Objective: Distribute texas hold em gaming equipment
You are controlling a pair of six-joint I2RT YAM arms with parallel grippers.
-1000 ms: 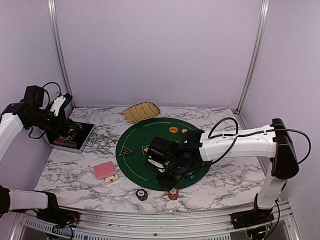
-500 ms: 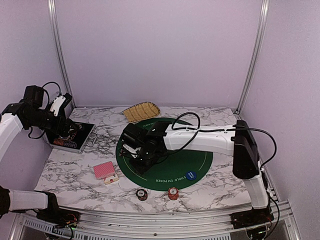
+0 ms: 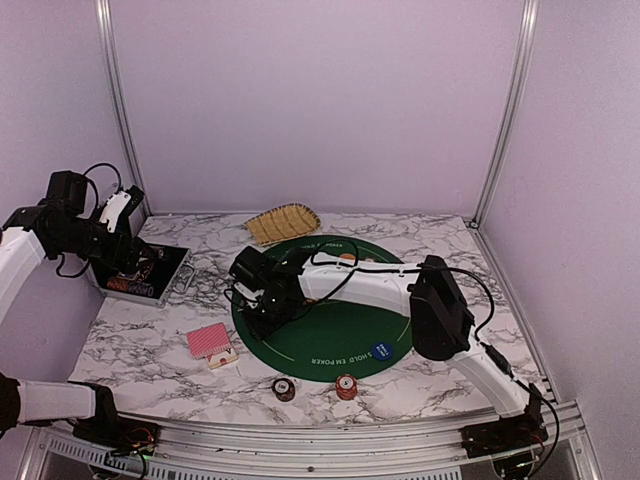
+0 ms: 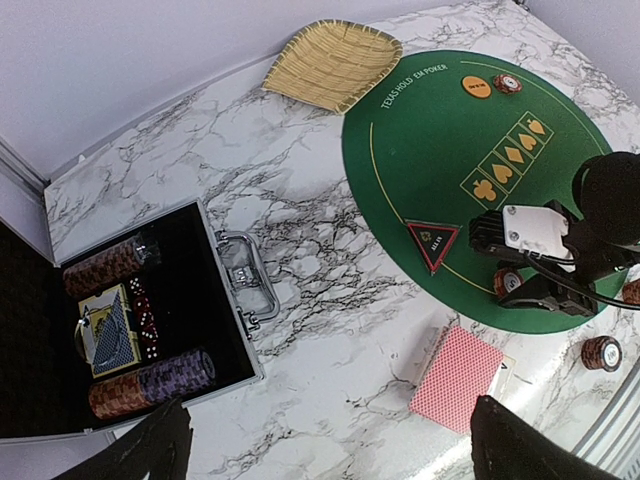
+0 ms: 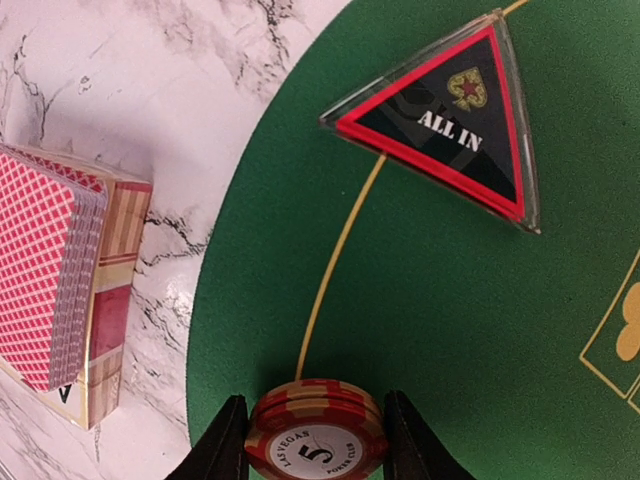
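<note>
1. Top view: the right gripper (image 3: 258, 303) is low over the left edge of the green mat (image 3: 345, 325), and its jaws cannot be judged here. The left gripper (image 3: 125, 255) hangs above the black case (image 3: 165, 272).
2. Left wrist view: the left jaws stand wide apart with nothing between them. This view best shows the chip rolls (image 4: 150, 380) inside the case.
3. Right wrist view: the right jaws are clamped on a small stack of red-white chips (image 5: 315, 428) at the mat's edge. The stack is near the triangular button (image 5: 450, 125) and the red-backed cards (image 5: 45, 290).

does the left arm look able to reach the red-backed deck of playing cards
Probably yes: the left gripper is open over the black metal case, and the deck lies uncovered on the marble table; the right gripper, holding a red striped chip, sits apart.
</note>
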